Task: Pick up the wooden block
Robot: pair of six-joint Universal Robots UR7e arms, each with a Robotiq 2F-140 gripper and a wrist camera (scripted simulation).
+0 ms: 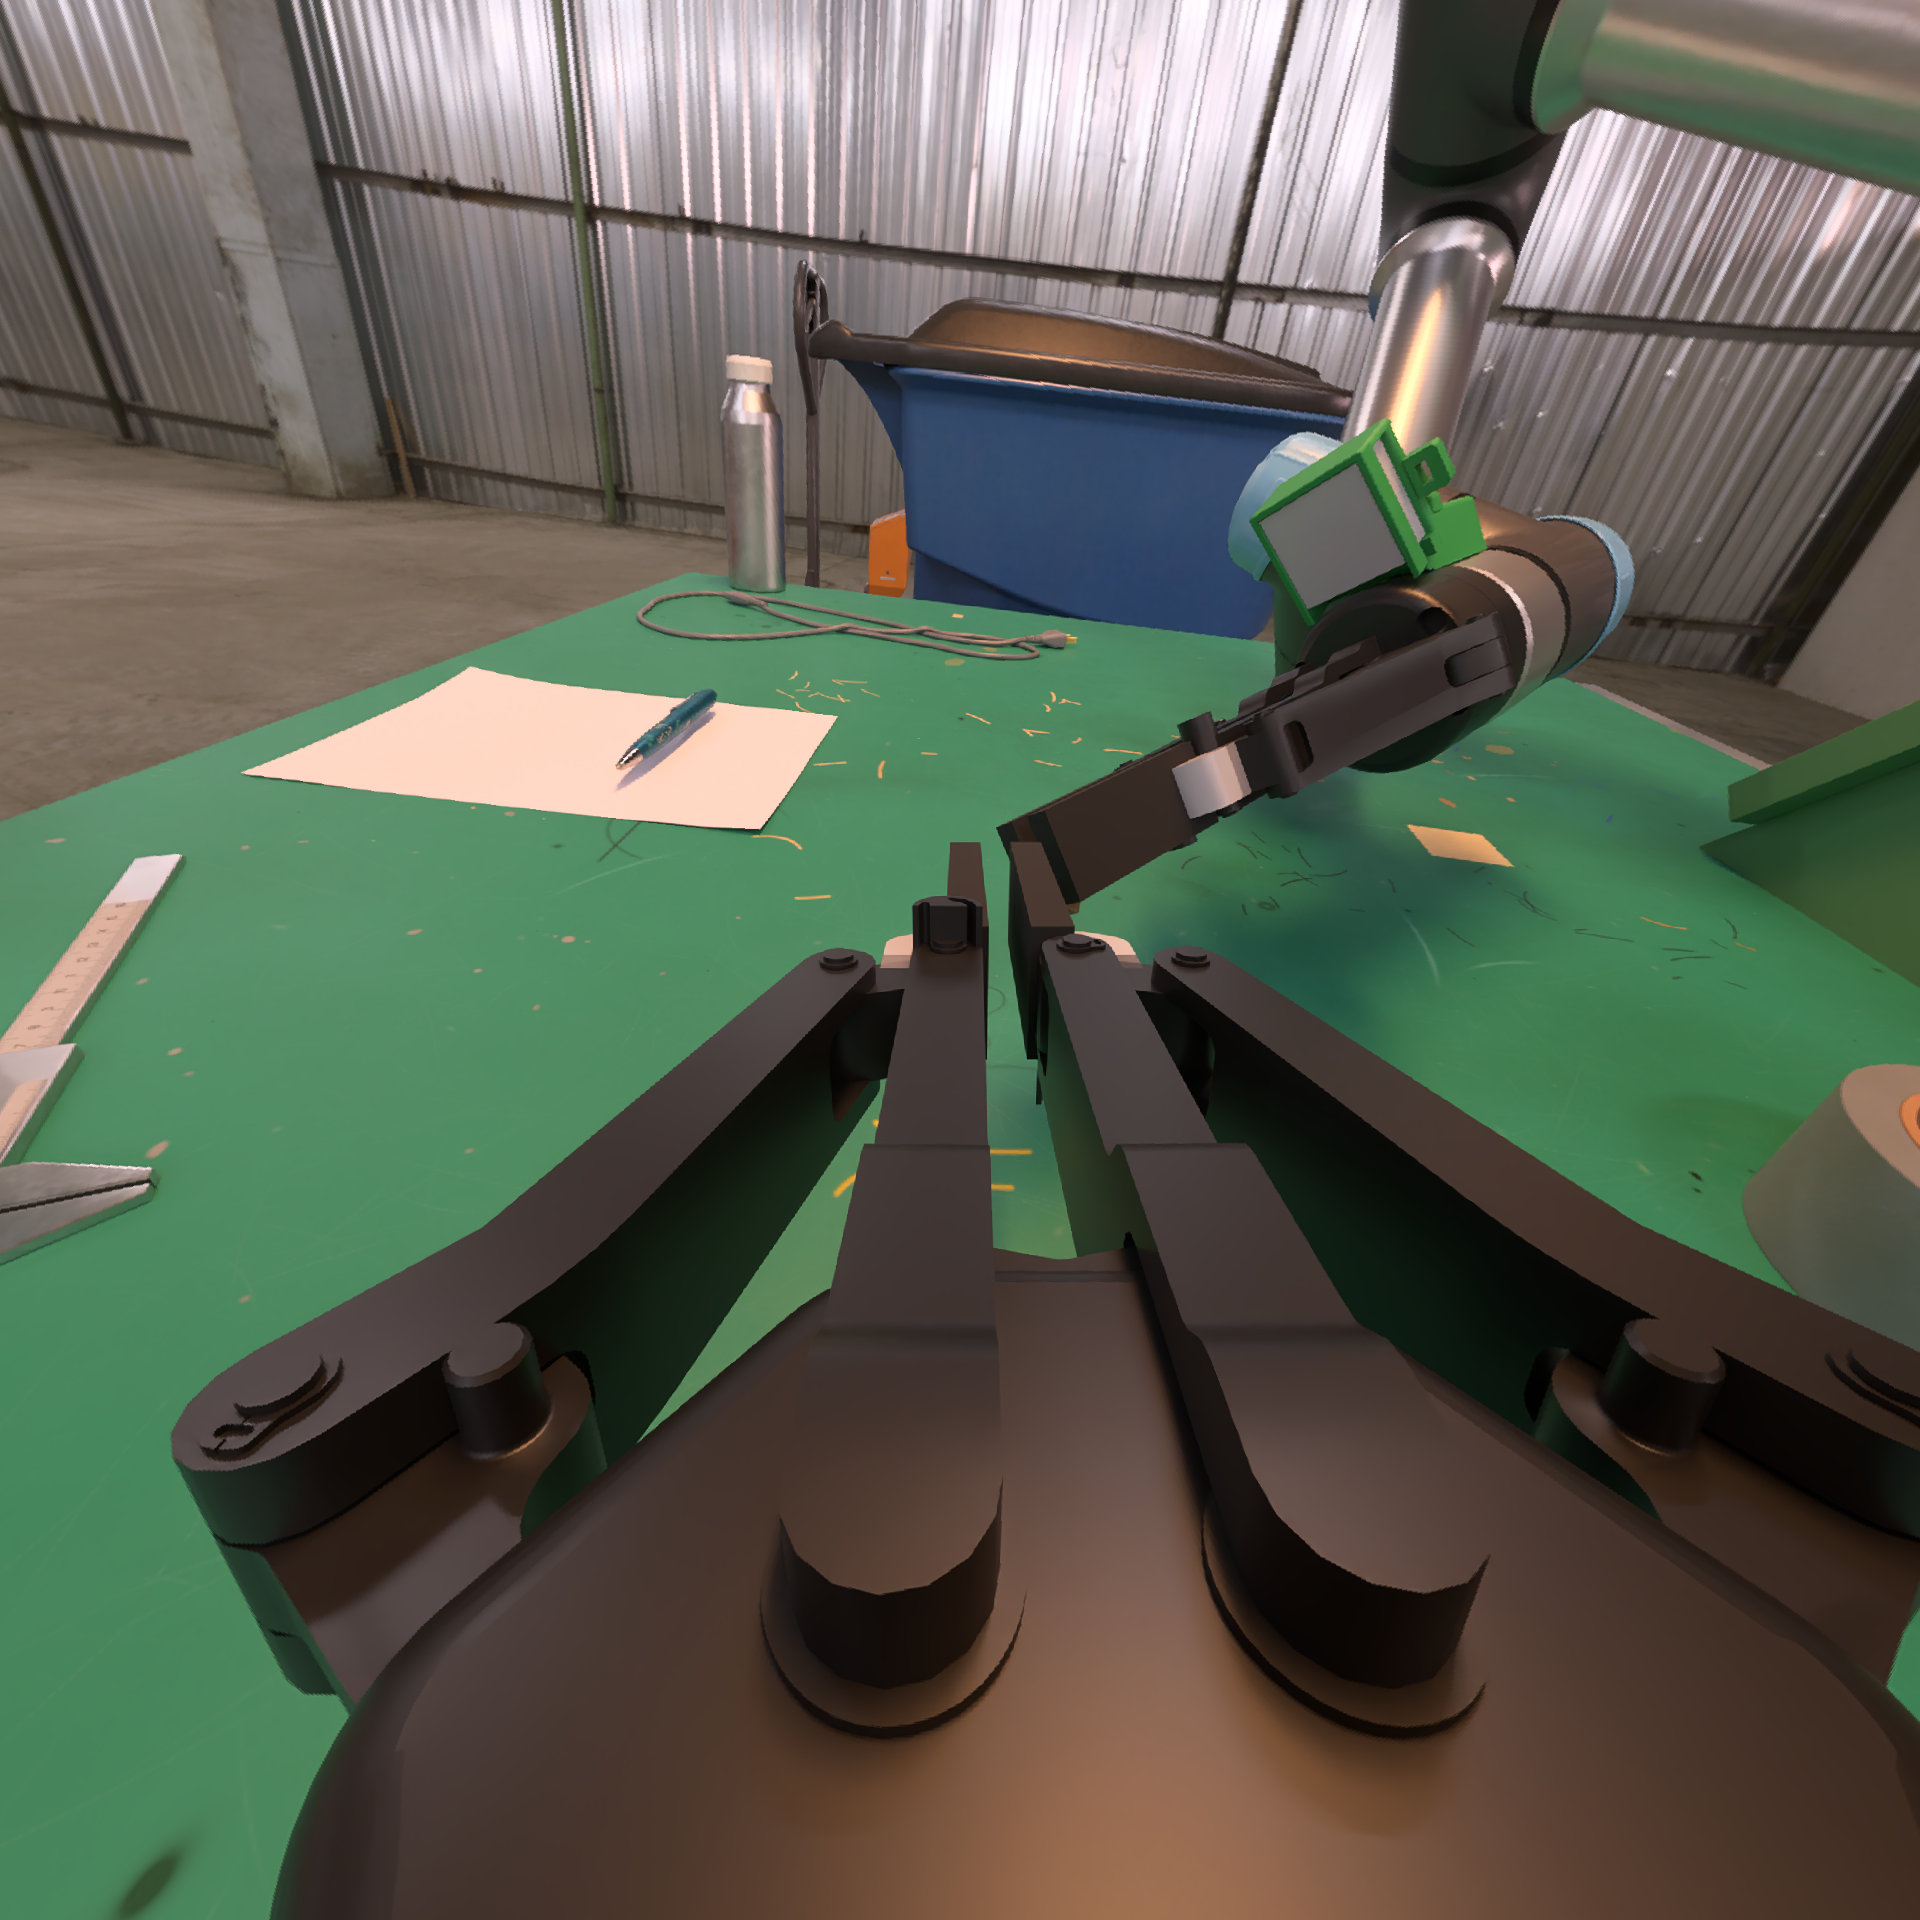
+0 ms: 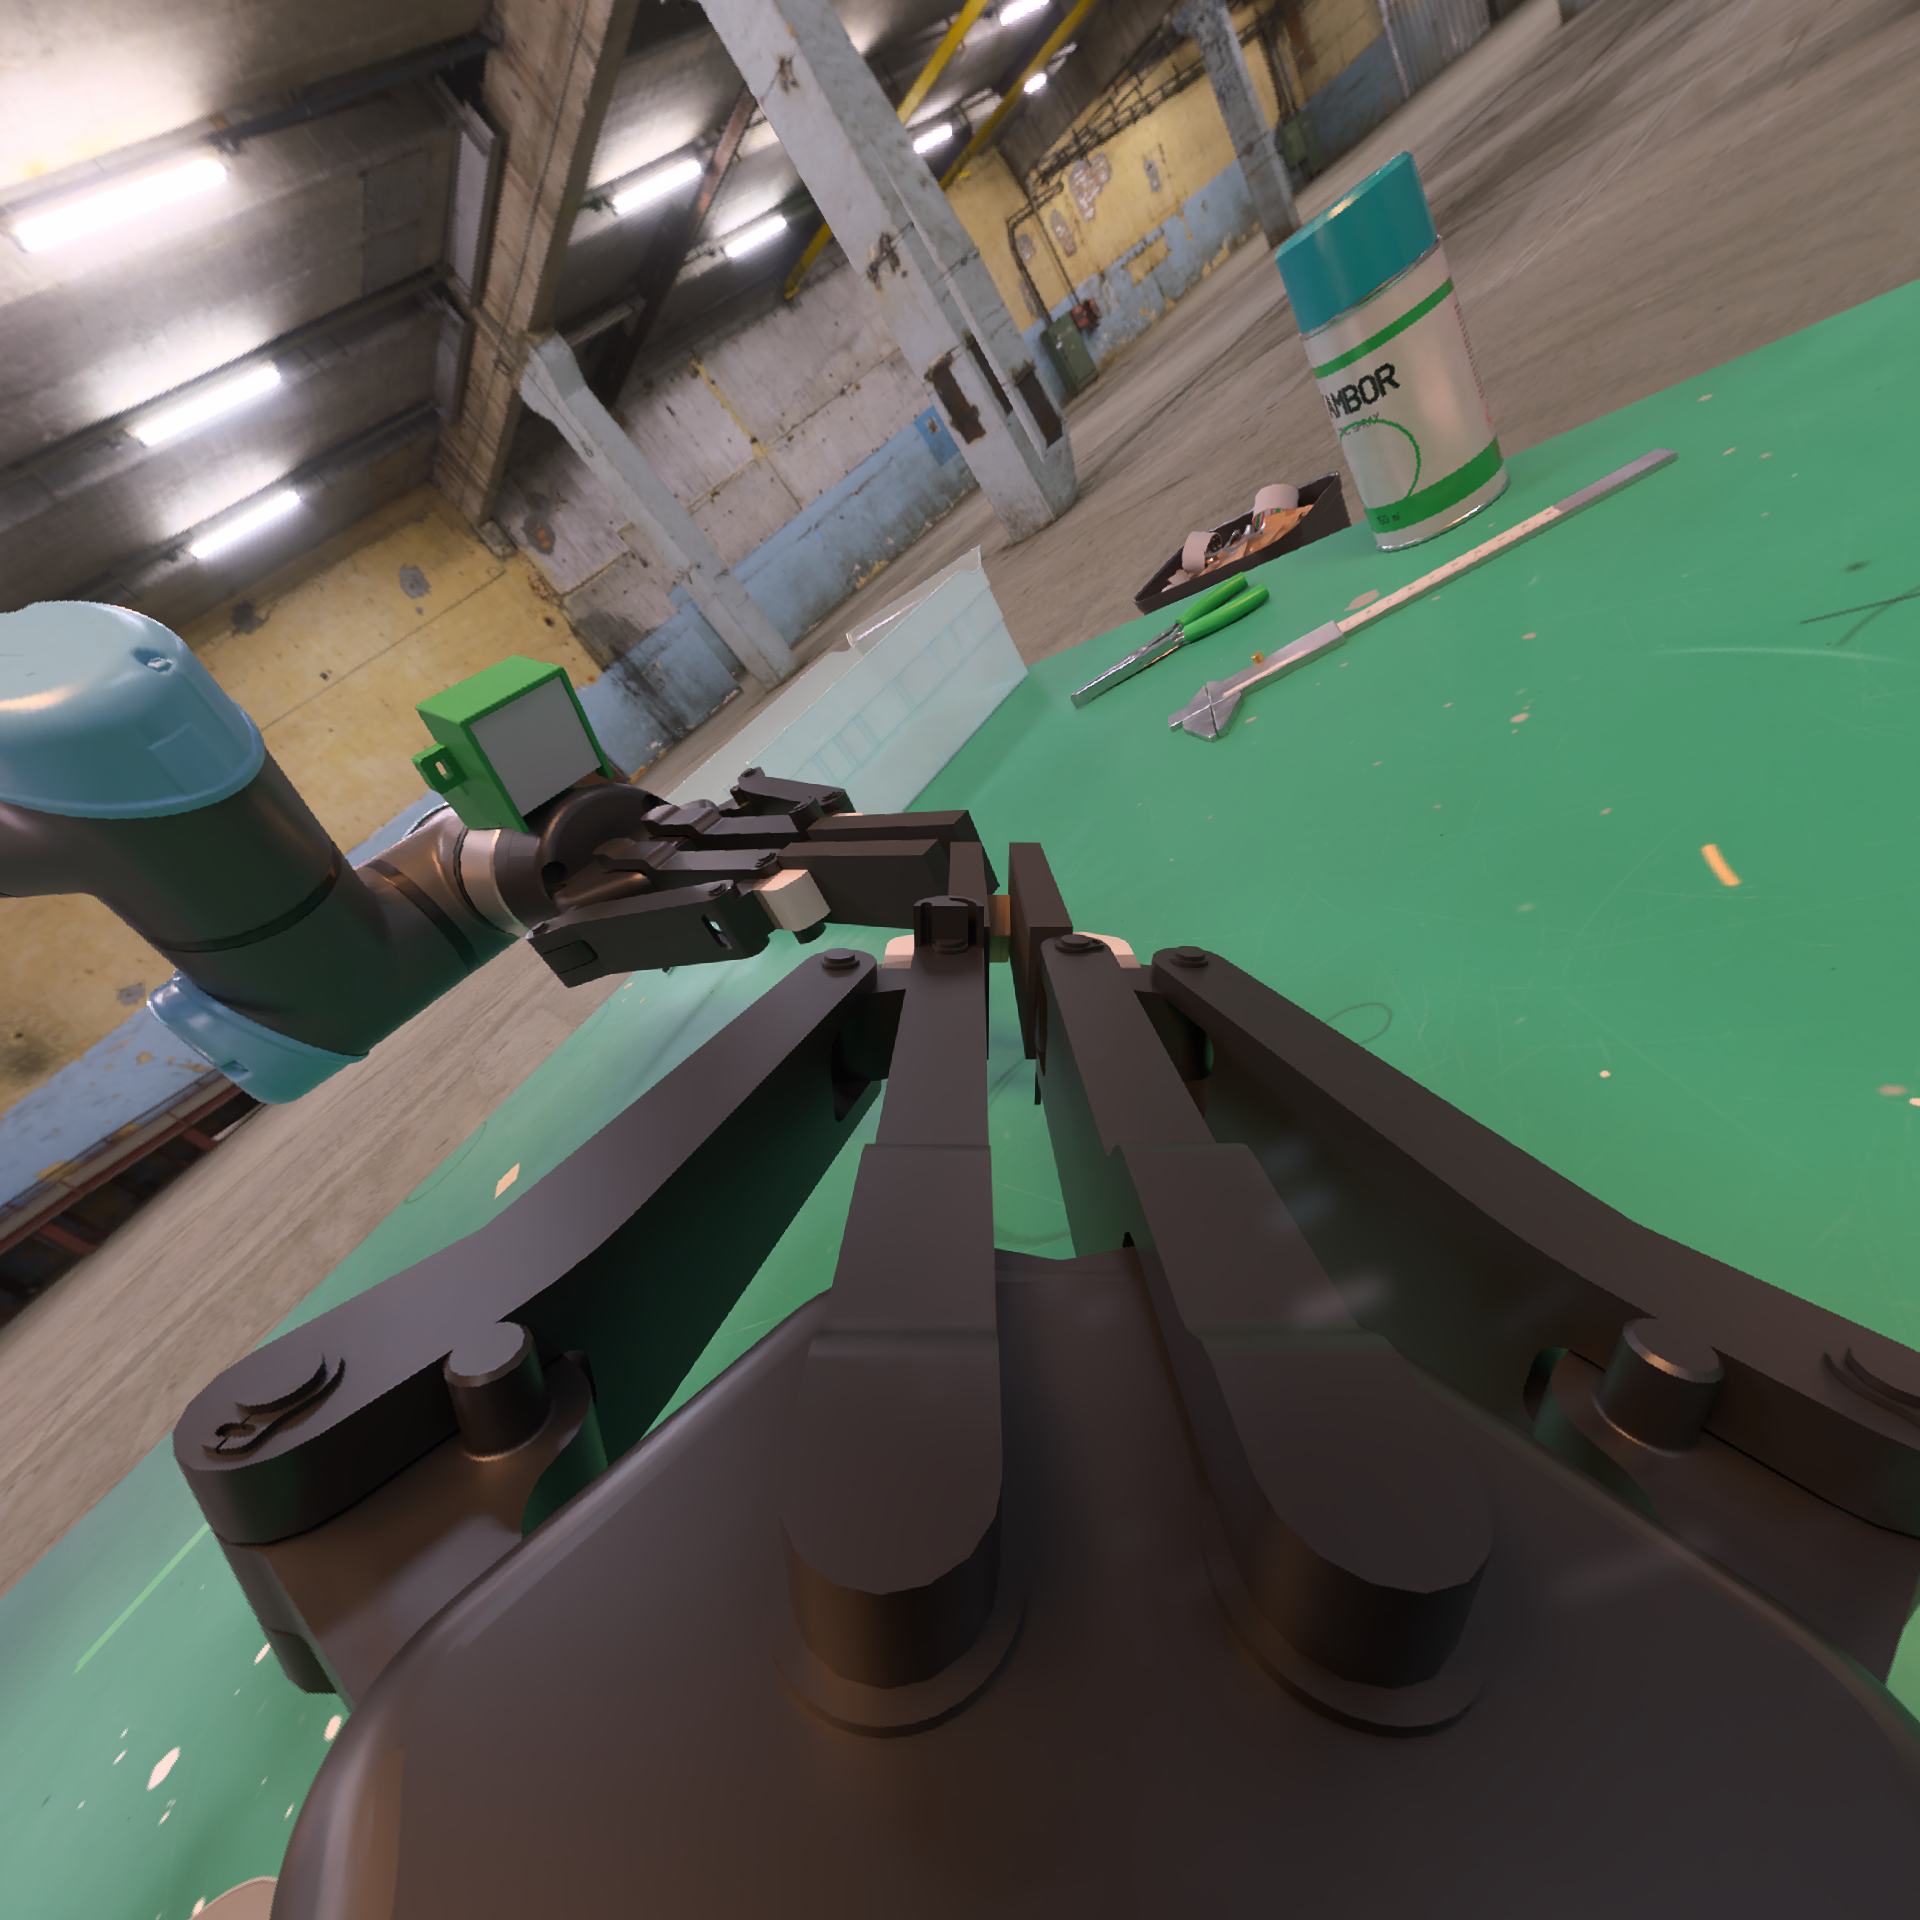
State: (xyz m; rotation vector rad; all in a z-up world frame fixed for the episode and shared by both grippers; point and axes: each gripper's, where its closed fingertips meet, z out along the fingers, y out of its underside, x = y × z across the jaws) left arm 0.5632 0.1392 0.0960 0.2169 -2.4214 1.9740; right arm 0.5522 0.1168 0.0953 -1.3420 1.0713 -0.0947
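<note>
A thin sliver of the tan wooden block (image 2: 1000, 916) shows in the right wrist view, wedged in the narrow slot between the two dark fingers of the right gripper (image 2: 997, 883), just above the green table (image 2: 1455, 883). Most of the block is hidden by those fingers, which are drawn close and appear clamped on it.

The left gripper (image 1: 995, 883) comes in from the left of the block, and its tips reach the right gripper's near finger. In its own view its fingers are almost together, with a slim gap through which only table shows. The block cannot be made out in that view.

Seen from the left wrist, beyond the block and to the left, a white sheet of paper (image 1: 540, 743) lies flat with a blue pen (image 1: 667, 727) on it. Farther beyond lie a looped grey cable (image 1: 831, 623) and an upright metal bottle (image 1: 752, 478), with a blue bin (image 1: 1070, 499) off the table's far edge.

Seen from the right wrist, well beyond the block and to the right, green-handled pliers (image 2: 1174, 639) lie beside a long caliper (image 2: 1455, 566). Farther still are a black tray (image 2: 1236, 545) of small items and a teal-capped spray can (image 2: 1397, 364).
</note>
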